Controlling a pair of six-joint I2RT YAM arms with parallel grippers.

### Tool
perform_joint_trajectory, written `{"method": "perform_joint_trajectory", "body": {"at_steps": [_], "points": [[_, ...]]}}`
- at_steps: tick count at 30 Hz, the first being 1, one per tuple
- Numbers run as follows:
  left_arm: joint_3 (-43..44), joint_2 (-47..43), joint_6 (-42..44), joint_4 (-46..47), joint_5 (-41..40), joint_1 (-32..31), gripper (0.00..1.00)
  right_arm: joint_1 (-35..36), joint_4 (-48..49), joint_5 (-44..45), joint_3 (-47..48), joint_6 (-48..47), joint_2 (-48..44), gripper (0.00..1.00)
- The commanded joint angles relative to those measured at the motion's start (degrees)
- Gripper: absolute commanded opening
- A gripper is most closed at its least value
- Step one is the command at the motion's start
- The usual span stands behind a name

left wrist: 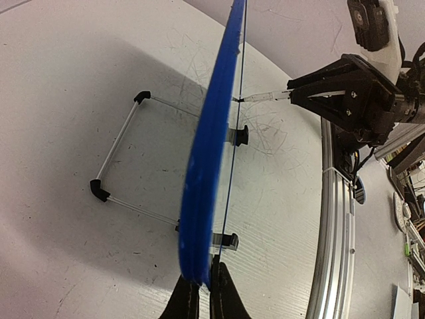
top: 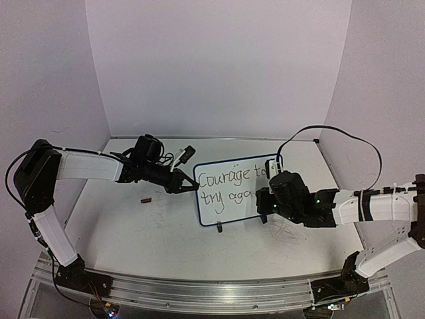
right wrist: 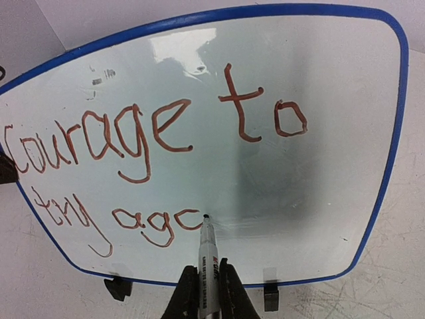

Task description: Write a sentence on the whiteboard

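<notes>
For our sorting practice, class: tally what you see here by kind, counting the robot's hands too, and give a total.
Whiteboard: 1
Marker pen: 1
Small dark-red piece: 1
Hands: 2, left hand and right hand
Total: 5

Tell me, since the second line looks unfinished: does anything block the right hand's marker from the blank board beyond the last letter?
Nothing visible does. The right hand holds the marker with its tip on the whiteboard just after the last letter; the surface rightward is bare. The left hand pinches the board's left edge, clear of it.
</notes>
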Motion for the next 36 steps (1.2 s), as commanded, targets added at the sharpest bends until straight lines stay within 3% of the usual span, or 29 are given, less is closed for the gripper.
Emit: {"method": "perform_joint_trajectory", "body": {"at_steps": [1,24,36], "points": [[-0.47,-0.24,3.39,-4.01,-1.15,-0.58,0.0,-0.37,2.27,0.76,1.65,-0.35,-0.99,0.0],[-0.41,0.02,3.37,-4.08,-0.91,-0.58,0.0,-0.66,1.97,2.55,-0.87,1.88,-2.3,0.0],[-0.42,0.09,3.4,-4.12,-0.89,-0.58,0.0,-0.86,1.16,-1.49,-1.06,1.22,0.03,0.0]]}}
